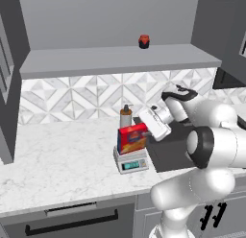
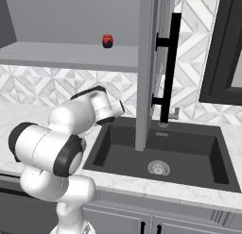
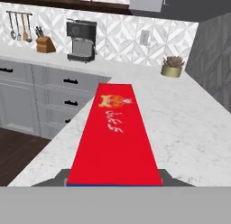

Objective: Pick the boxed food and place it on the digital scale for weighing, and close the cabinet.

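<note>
Marble bench (image 1: 62, 160) carries one scale (image 1: 130, 161) with one red box (image 1: 132, 138) standing on it, pinched by the end effector (image 1: 150, 131); one jar (image 1: 143, 41) sits on the shelf.

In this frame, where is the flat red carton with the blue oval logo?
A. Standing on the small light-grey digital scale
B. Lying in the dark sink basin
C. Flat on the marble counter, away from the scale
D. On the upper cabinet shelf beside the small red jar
A. In the left base view the flat red carton stands upright on the light-grey digital scale, with the white arm's gripper against its right edge.
</note>
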